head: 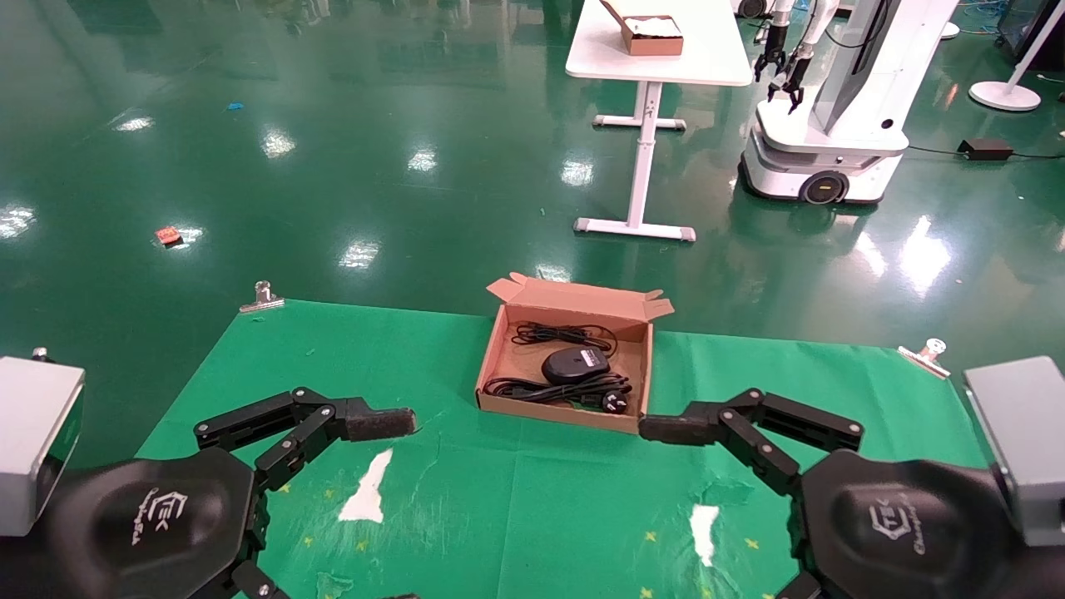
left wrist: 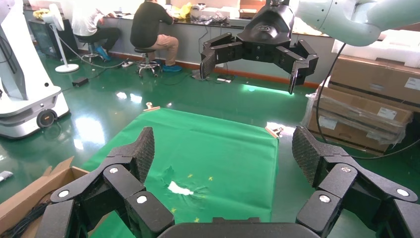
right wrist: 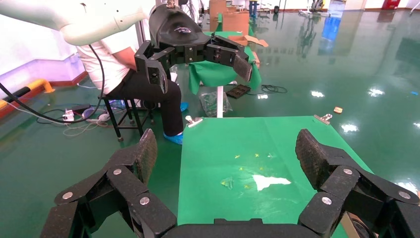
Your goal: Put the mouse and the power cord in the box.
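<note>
The tabletop (head: 250, 374) is covered by a big green cloth with a few white torn spots. Metal clips hold the cloth at its far corners.

The box (head: 497, 341) sits on the cloth near the far edge, in the middle. It is brown and open, with short flaps standing up on its far side.

The left hand (head: 333, 466) hovers above the cloth, to the left of the box and nearer the robot. One finger (head: 378, 423) points toward the box. In the left wrist view its two fingers stand wide apart with nothing between them.

The right hand (head: 724, 474) hovers above the cloth, to the right of the box and nearer the robot. Its fingertip (head: 670, 428) is just beside the box's near right corner. In the right wrist view its fingers are also spread wide, holding nothing.

The power cord (head: 549, 389) lies inside the box along the near wall, with its plug at the right end.

The mouse (head: 574, 364) rests inside the box, just behind the power cord, with its pale label facing up. Its thin cable is bunched at the back of the box.
</note>
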Available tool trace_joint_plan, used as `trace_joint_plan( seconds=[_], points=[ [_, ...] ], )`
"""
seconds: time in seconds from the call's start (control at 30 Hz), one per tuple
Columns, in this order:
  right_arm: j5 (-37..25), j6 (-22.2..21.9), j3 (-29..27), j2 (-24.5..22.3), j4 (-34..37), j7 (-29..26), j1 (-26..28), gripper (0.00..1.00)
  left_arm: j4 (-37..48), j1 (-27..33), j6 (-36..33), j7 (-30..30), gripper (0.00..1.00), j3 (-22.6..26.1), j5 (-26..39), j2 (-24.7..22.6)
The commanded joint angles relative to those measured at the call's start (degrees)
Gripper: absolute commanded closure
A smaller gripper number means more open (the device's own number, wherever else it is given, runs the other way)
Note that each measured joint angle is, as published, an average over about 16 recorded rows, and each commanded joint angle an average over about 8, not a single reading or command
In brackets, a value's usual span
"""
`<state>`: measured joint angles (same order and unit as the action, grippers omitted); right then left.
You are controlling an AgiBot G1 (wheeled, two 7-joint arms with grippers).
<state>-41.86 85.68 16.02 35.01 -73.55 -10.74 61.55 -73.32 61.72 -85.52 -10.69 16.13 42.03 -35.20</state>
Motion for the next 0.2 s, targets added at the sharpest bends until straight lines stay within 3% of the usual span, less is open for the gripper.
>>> trace_joint_plan(
  seconds=[0.03, 0.2],
  points=[
    [0.0, 0.0, 0.0, 0.0, 0.0, 0.0, 0.0, 0.00, 0.0, 0.0, 0.0, 0.0, 0.00, 0.0, 0.0, 0.0],
    [0.0, 0.0, 0.0, 0.0, 0.0, 0.0, 0.0, 0.00, 0.0, 0.0, 0.0, 0.0, 0.00, 0.0, 0.0, 0.0]
  ],
)
